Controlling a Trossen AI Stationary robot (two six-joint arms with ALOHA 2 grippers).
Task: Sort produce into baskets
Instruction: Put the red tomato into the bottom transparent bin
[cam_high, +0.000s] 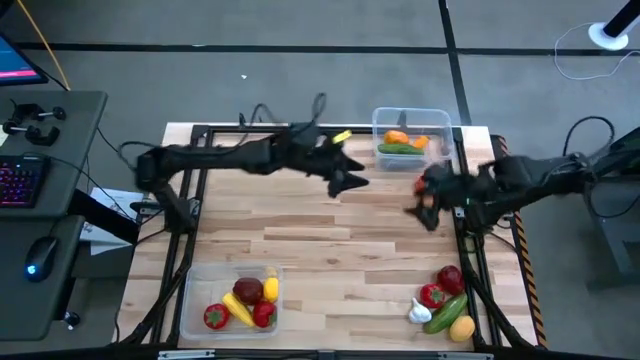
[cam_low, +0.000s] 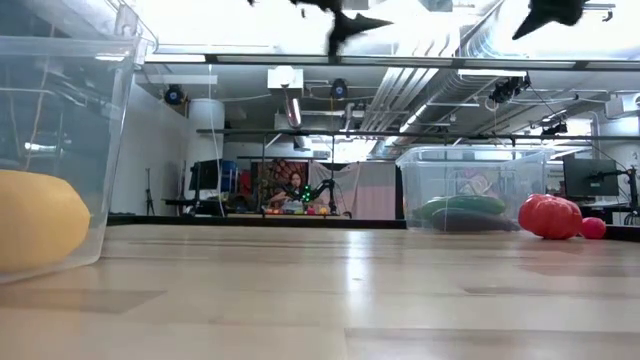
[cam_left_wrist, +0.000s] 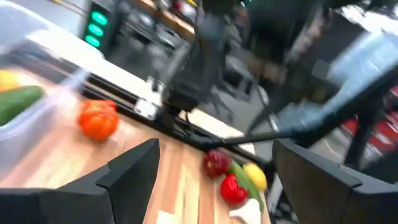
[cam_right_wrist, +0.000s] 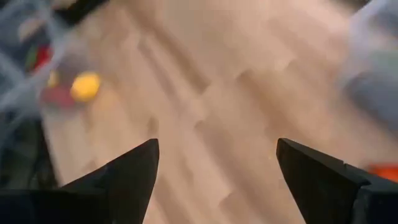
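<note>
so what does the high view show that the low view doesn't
Only the high view shows the near tub's full contents, the loose produce pile at the table's near right corner, and both arms, left gripper and right gripper with fingers open above bare wood. Only the low view shows the room behind, with a person. Both show the far tub holding a cucumber, and a red tomato beside it.
</note>
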